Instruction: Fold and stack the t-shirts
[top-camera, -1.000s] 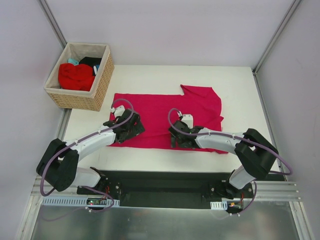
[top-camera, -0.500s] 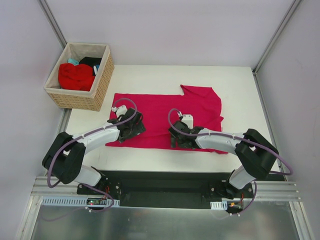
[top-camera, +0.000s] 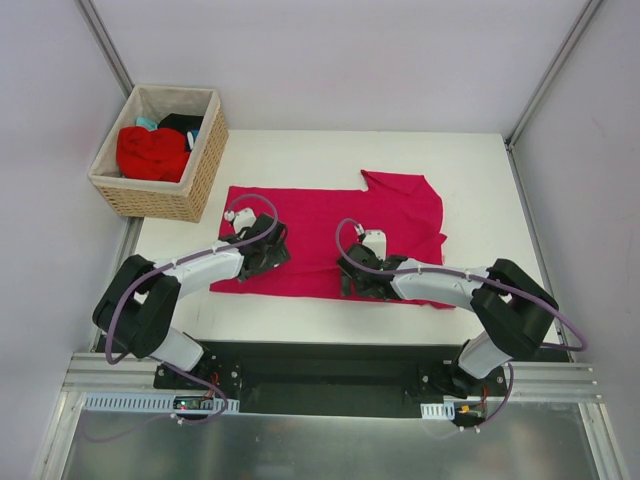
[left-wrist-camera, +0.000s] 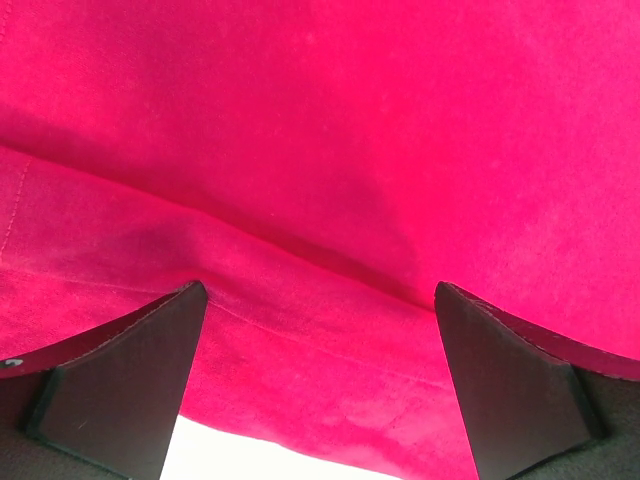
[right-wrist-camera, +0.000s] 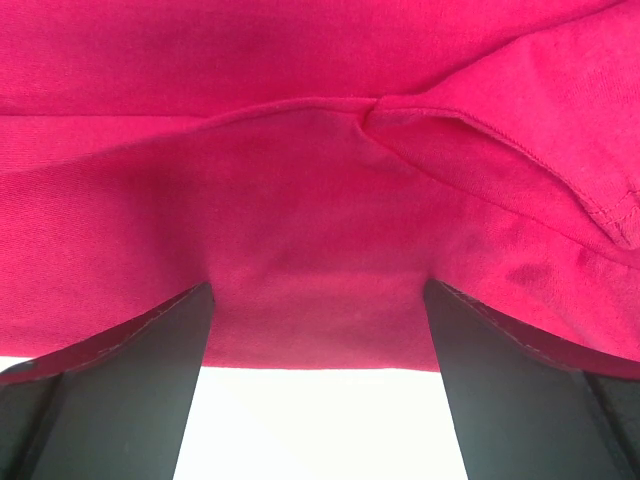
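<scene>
Basket (top-camera: 150, 198) overhead only; right wrist shows stitched hem (right-wrist-camera: 598, 203) of t-shirt (right-wrist-camera: 300, 200).

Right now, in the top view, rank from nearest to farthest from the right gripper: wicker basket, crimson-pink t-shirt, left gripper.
1. crimson-pink t-shirt, directly under the right gripper.
2. left gripper, to its left, over the same shirt.
3. wicker basket, at the far left corner.
</scene>
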